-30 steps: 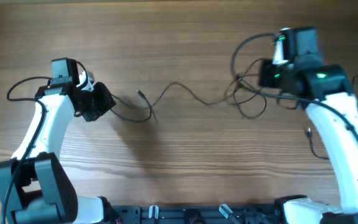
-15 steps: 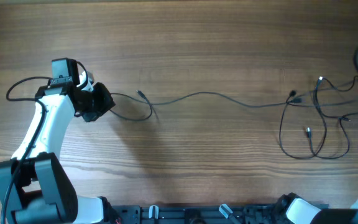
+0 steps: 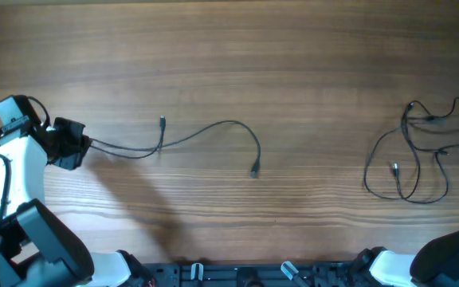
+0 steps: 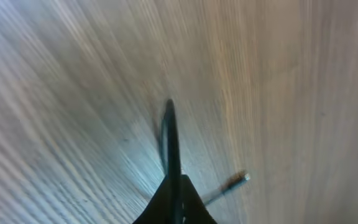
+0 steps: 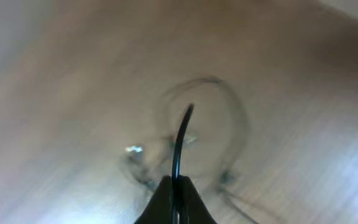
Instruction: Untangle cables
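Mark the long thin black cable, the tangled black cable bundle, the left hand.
long thin black cable (image 3: 255,171): overhead view, free plug end.
tangled black cable bundle (image 3: 394,167): overhead view, pale plug.
left hand (image 3: 87,143): overhead view, fingertips.

Matt wood-grain table (image 3: 293,48), thin matt black cables (image 3: 229,122)

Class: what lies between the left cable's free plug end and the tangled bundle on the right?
Nothing: between the plug end and the tangled bundle, the overhead view shows only bare table.
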Robot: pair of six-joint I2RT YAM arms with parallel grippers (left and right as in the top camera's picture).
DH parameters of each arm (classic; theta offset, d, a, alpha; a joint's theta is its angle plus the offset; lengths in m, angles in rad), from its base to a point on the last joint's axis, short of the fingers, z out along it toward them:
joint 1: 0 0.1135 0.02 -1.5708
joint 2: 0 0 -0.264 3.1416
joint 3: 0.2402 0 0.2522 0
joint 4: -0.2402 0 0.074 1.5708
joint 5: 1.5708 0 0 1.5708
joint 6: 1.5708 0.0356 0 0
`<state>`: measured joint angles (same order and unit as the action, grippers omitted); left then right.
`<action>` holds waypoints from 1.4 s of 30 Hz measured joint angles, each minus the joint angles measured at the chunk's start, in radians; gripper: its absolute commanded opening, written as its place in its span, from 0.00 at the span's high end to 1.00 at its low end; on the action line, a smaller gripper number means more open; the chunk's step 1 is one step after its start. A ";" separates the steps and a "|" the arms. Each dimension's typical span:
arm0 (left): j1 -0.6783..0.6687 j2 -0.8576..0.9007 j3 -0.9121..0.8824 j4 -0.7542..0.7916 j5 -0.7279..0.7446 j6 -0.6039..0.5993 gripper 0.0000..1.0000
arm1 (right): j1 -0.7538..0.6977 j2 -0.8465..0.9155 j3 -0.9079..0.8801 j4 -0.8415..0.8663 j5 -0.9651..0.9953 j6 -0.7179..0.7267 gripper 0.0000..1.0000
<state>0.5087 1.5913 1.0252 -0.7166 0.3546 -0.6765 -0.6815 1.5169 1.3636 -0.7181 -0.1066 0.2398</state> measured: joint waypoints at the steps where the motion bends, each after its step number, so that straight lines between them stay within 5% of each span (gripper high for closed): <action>1: -0.014 0.000 0.000 -0.001 0.014 0.010 0.96 | 0.000 0.000 0.000 0.016 -0.048 -0.018 0.57; 2: -0.047 0.000 0.000 -0.002 0.037 0.028 0.96 | 0.003 0.000 0.000 0.035 -0.131 -0.039 0.30; 5: -0.143 0.000 0.000 -0.005 0.068 0.067 0.96 | 0.005 0.000 0.000 0.005 -0.244 -0.077 0.09; 9: -0.309 0.000 0.000 0.029 0.089 0.129 0.96 | 0.007 0.001 0.000 -0.100 -0.342 -0.091 0.18; 15: -0.593 0.000 -0.001 0.227 0.229 0.252 0.96 | 0.145 0.001 0.000 -0.206 -0.485 -0.156 0.19; 18: -0.738 -0.001 -0.001 0.295 0.337 0.362 0.50 | 0.267 0.001 0.000 -0.244 -0.496 -0.192 0.19; 19: -0.779 -0.001 -0.001 0.295 0.353 0.386 0.27 | 0.317 0.001 0.000 -0.256 -0.495 -0.201 0.18; 20: -0.800 -0.001 -0.001 0.294 0.354 0.407 0.24 | 0.389 0.001 0.000 -0.266 -0.486 -0.209 0.18; 27: -0.636 -0.003 -0.001 0.213 0.320 0.436 0.27 | 0.707 0.053 0.000 -0.249 -0.465 -0.216 0.18; 37: -0.207 -0.013 -0.001 0.049 0.294 0.435 0.21 | 1.040 0.314 0.000 -0.209 -0.385 -0.061 0.24; 42: -0.160 -0.013 -0.001 0.004 0.294 0.432 0.22 | 1.082 0.446 0.000 -0.150 -0.362 0.035 0.26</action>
<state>0.3489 1.5780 1.0245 -0.7128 0.6487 -0.2447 0.4007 1.9633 1.3640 -0.8680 -0.4683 0.2745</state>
